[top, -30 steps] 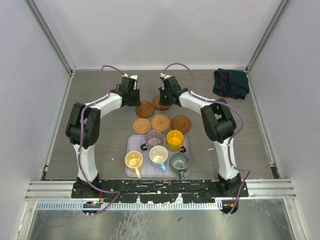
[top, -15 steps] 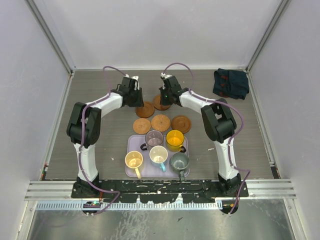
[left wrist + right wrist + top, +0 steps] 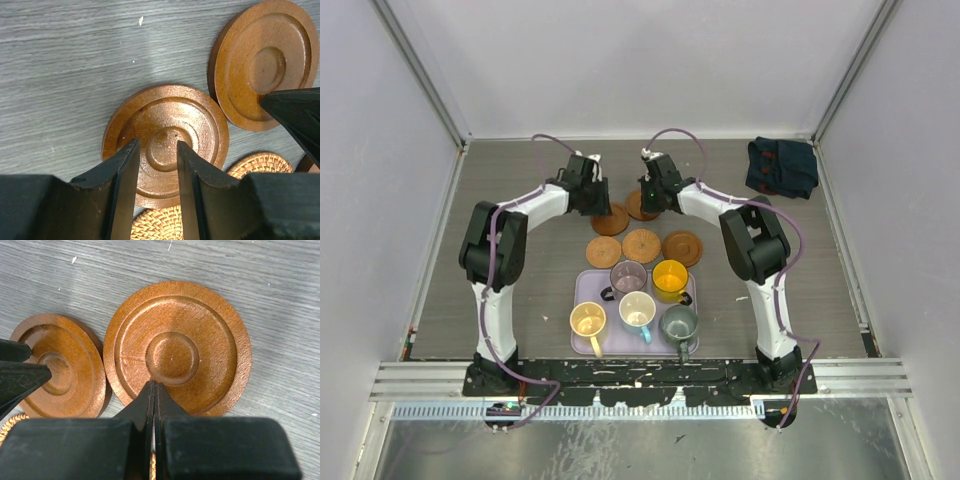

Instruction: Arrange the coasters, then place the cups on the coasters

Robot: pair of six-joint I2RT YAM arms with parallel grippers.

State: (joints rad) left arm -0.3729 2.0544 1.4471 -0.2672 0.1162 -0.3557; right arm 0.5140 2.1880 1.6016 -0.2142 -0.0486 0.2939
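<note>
Top external: left fingers (image 3: 599, 202) sit over the far-left coaster (image 3: 612, 222), and right fingers (image 3: 652, 199) over the far-right coaster (image 3: 636, 209). Both are just far of the row of three coasters (image 3: 642, 245). All five cups (image 3: 637, 311) stand in the lavender tray (image 3: 582, 287) on the near side, none on a coaster yet.

Left wrist cam: left fingers are parted a little w/ nothing between them. The coaster's centre boss is straight below the gap. Disc is round, so no axis to line up on. Can't tell if the tips touch it.

Right wrist cam: right fingers are pressed tight together, gripping nothing, tips at the near edge of their coaster's boss.

L arm is nearer the far-left disc, R arm nearer the other. Only the wrist cams show the finger gaps; only the top cam shows cups + tray. The two far discs lie just beside each other, so I'd judge spreading them comes next.
</note>
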